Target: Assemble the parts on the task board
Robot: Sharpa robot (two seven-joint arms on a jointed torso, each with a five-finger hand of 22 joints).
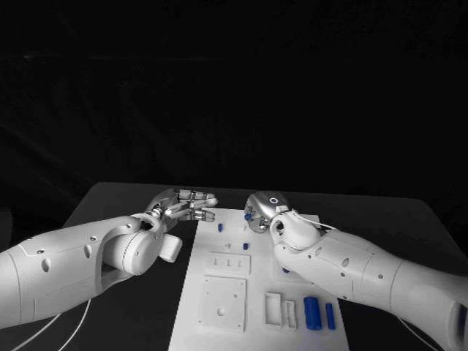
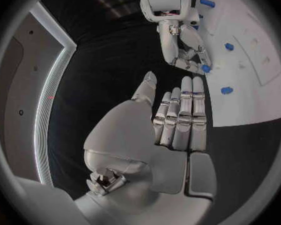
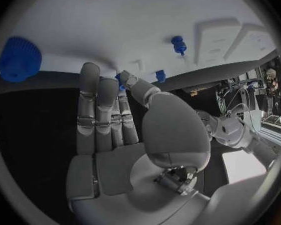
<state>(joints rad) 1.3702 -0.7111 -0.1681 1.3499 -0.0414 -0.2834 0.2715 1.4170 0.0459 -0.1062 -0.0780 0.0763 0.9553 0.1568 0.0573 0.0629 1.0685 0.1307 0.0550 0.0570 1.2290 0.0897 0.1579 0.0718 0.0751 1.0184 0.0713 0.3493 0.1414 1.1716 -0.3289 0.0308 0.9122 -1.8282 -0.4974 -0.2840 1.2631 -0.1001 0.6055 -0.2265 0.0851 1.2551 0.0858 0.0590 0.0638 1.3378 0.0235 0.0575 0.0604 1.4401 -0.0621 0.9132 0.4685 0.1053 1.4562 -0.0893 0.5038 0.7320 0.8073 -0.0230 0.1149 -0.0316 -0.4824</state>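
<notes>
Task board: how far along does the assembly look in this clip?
Early, I'd judge. Done: nothing I can confirm; two blue cylinders lie loose at the near end of the task board. In hand: the right hand pinches a small blue part at its fingertips over the board's far end, while the left hand hovers open beside the board. Left: several small blue parts sit scattered on the board, and the large blue knob too.

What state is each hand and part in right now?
left hand: open, fingers straight, holding nothing, beside the task board.
right hand: pinching a small blue part at its fingertips, over the board's far end.
blue cylinders: lying flat on the board's near end.
</notes>
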